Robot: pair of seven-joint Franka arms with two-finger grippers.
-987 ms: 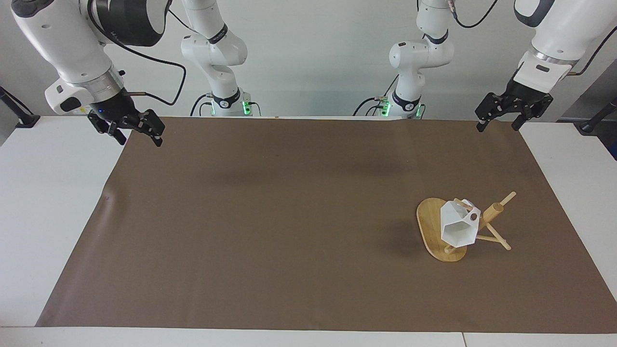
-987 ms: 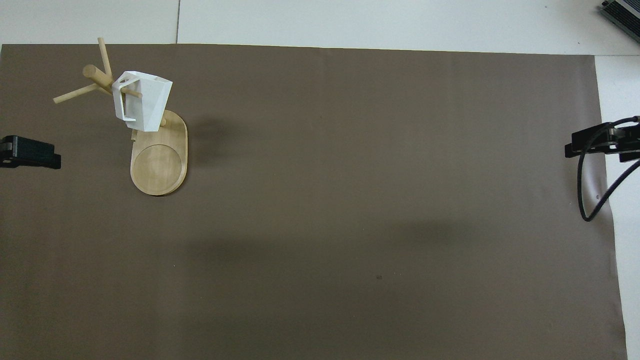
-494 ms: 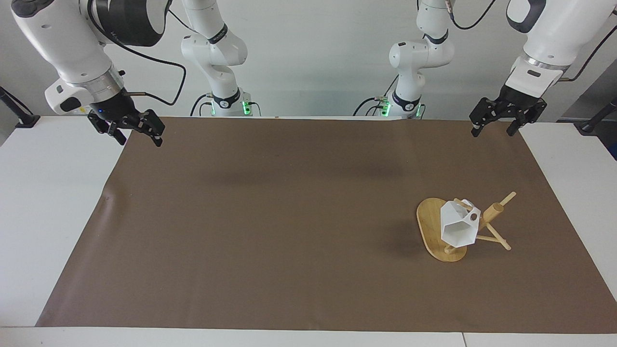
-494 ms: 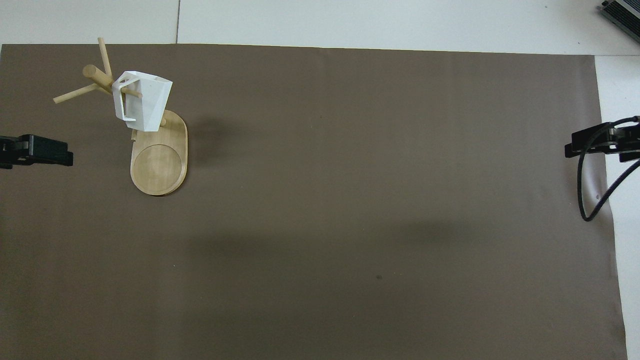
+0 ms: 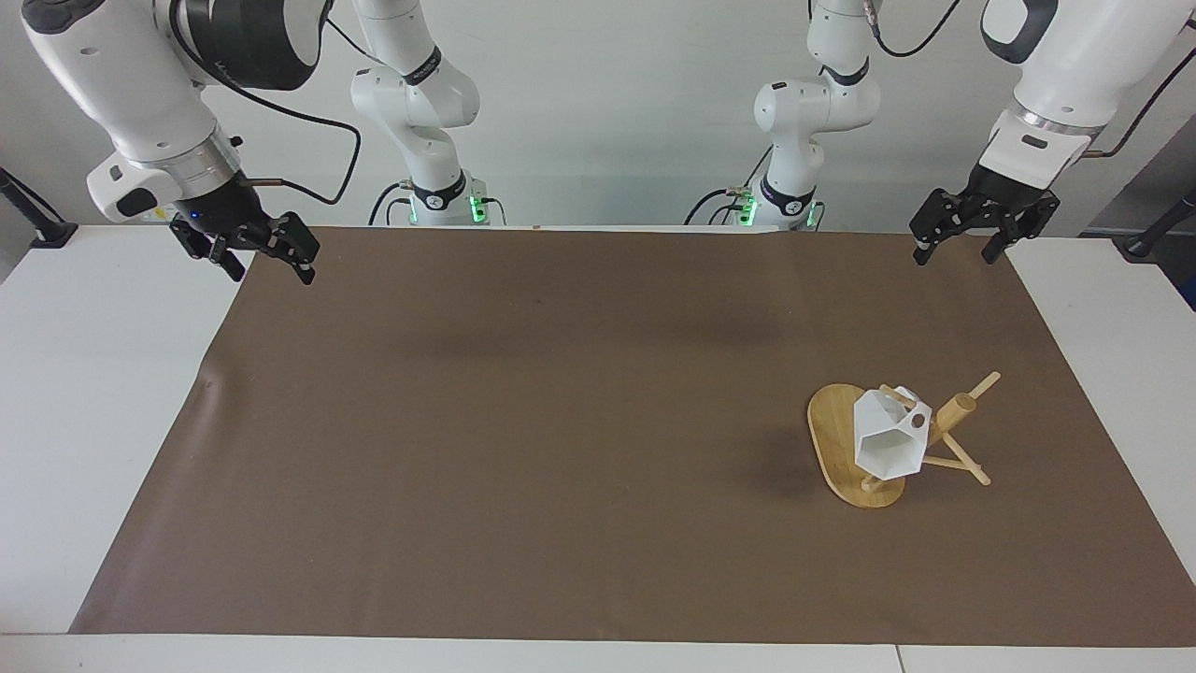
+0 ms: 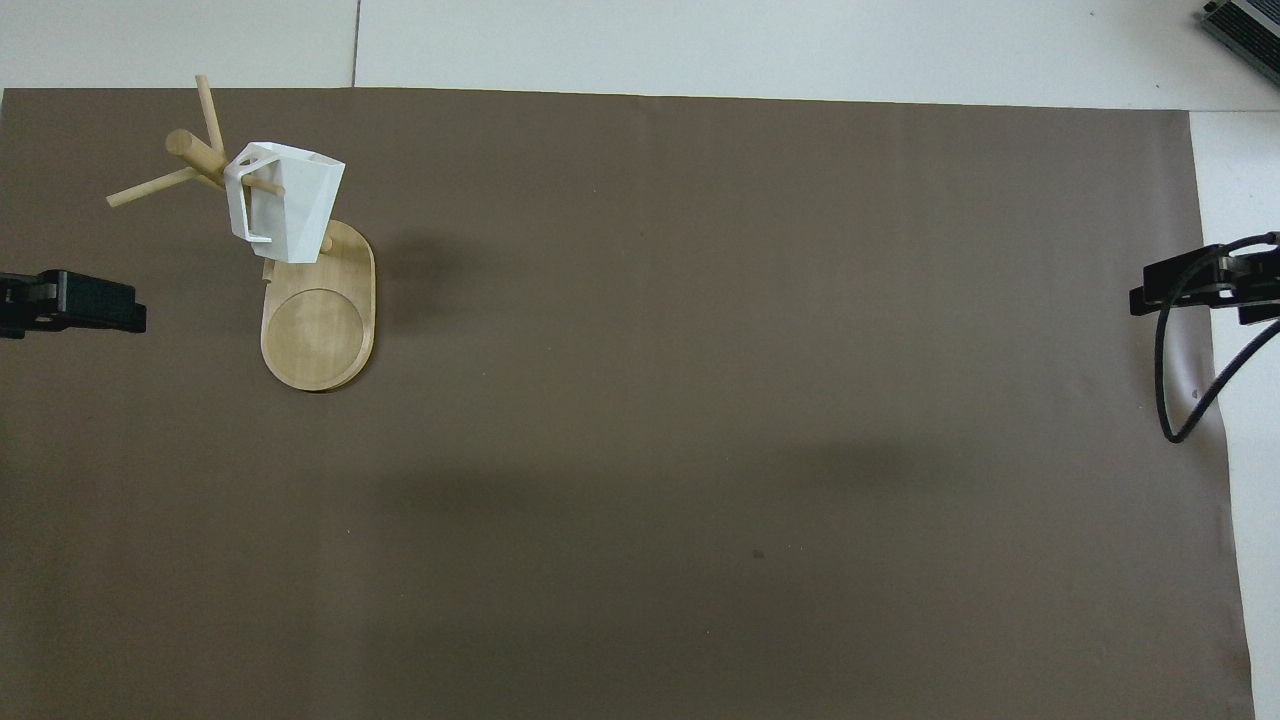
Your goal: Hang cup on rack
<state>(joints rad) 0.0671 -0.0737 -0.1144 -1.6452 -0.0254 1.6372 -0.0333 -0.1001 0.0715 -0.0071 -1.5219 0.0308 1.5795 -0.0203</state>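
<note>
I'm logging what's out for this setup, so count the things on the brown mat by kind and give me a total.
Cups: 1, the white cup, hanging by its handle on a peg.
Racks: 1, the wooden rack, standing toward the left arm's end of the table.
Total: 2.

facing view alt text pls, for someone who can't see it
A white cup hangs by its handle on a peg of a bamboo rack on a brown mat, toward the left arm's end of the table. The left hand and right hand hover open, clear of both.
</note>
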